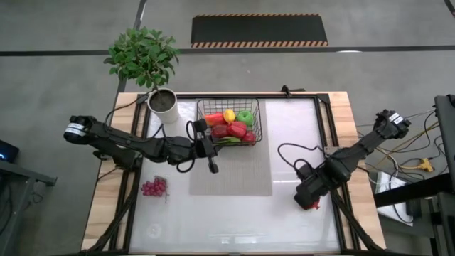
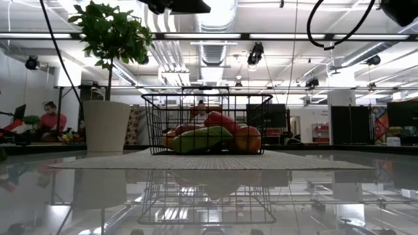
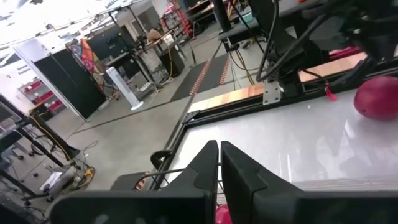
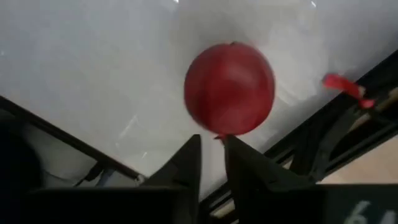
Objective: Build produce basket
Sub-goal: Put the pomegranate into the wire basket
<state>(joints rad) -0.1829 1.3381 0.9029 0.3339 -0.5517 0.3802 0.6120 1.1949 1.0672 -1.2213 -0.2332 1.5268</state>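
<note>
The black wire basket (image 1: 227,121) stands on a grey mat (image 1: 231,171) at the table's far middle. It holds red, yellow and green produce (image 1: 233,126), which also shows in the low view (image 2: 212,138). My left gripper (image 1: 212,165) is shut and empty over the mat, just off the basket's near left corner. A red apple (image 4: 230,87) lies on the white table at the right. My right gripper (image 4: 211,146) hangs over it, pointing down, its fingers shut to a narrow gap. Purple grapes (image 1: 153,187) lie on the table at the near left. My right gripper's fingertips (image 4: 194,142) come from above the red apple (image 4: 221,129). I cannot tell whether they touch it. The apple rests on the table.
A white pot (image 1: 163,103) with a green plant stands left of the basket at the far edge. Black frame rails (image 1: 323,135) run along the table's sides. The white table top (image 1: 234,220) lies open near the front.
</note>
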